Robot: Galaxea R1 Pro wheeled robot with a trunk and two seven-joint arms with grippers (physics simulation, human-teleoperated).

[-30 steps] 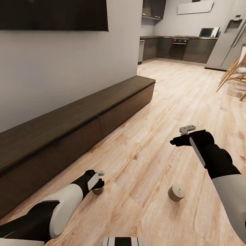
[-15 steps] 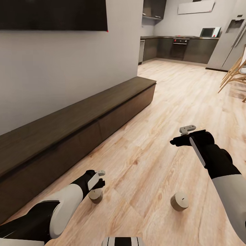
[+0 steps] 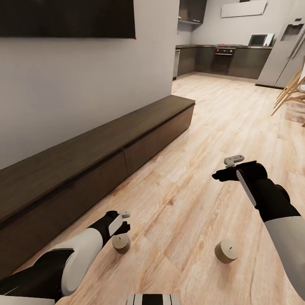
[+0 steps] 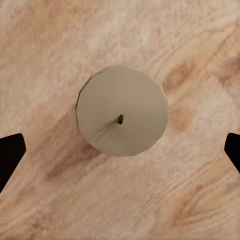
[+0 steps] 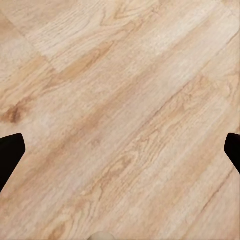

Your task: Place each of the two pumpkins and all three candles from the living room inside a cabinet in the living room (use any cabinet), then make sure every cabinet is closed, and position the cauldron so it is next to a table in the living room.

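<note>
**Two candles on the floor beside the long cabinet**

In the head view we see two short beige-tan cylindrical candles standing upright on the pale wooden plank floor (image 3: 199, 127). One candle (image 3: 121, 243) sits at about 7 o'clock, just beside our left gripper (image 3: 123, 222); the other candle (image 3: 226, 251) sits at about 5 o'clock, well apart from the first and nearer us than our right gripper (image 3: 224, 169). In the left wrist view the near candle (image 4: 122, 111) lies centred between the two dark fingertips (image 4: 10, 155), which stand wide apart and touch nothing, so the left gripper is spread and empty. In the right wrist view the fingertips (image 5: 10, 152) are likewise spread wide over bare planks, empty.

The long, low, dark brown wooden cabinet (image 3: 97, 161) runs from 9 o'clock towards 12 along the grey wall (image 3: 84, 84), its plain door panels shut. Bare floor lies between the candles and its front. A black flat screen (image 3: 63, 19) hangs on the wall above it. At about 1 o'clock we see a dark kitchen with an oven (image 3: 223, 59), a grey refrigerator (image 3: 281, 46) and pale wooden chair legs (image 3: 292, 93).
</note>
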